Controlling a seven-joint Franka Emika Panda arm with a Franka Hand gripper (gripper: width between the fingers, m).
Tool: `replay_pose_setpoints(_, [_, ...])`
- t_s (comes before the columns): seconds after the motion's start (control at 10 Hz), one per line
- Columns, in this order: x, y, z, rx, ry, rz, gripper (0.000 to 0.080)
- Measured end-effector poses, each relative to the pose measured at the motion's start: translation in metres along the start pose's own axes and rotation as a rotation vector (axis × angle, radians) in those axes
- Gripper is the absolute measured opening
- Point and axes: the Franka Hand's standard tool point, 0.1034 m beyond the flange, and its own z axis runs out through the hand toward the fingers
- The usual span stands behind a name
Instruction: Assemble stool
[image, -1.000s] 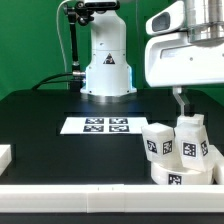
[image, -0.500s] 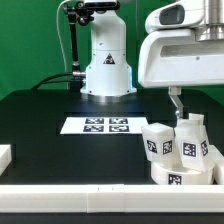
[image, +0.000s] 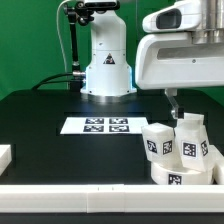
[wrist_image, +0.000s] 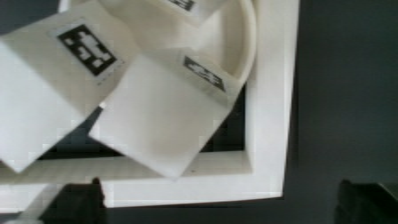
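On the worktop (image: 40, 120), exterior view's right: stool parts (image: 178, 150), tagged legs leaning on the round seat.
Fingers (image: 172, 103): spread wide, empty, just above the parts.
Marker board (image: 96, 125): flat, mid-worktop.

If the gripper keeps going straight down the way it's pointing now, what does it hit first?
Most likely the stool legs standing on the seat. The open gripper points down just above them, and the wrist view shows tagged legs right ahead. Which leg it touches first is hard to tell, since depth is unclear.
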Motion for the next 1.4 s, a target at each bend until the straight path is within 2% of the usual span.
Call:
replay_pose_setpoints(0.1, [0.0, 0.001, 0.002, 0.0, -0.019, -0.07, 0.0649])
replay_pose_setpoints(0.3, [-0.001, -0.007, 0.007, -0.001, -0.002, -0.131, 0.0649])
replay_pose_setpoints(0.4, [0.0, -0.004, 0.006, -0.007, -0.002, -0.159, 0.0649])
replay_pose_setpoints(0.6, [0.0, 0.001, 0.007, -0.033, -0.009, -0.332, 0.0649])
replay_pose_setpoints(1.0, [-0.004, -0.001, 0.013, -0.068, -0.048, -0.758, 0.0649])
replay_pose_setpoints(1.4, [-0.002, 0.007, 0.023, -0.096, -0.061, -0.888, 0.0649])
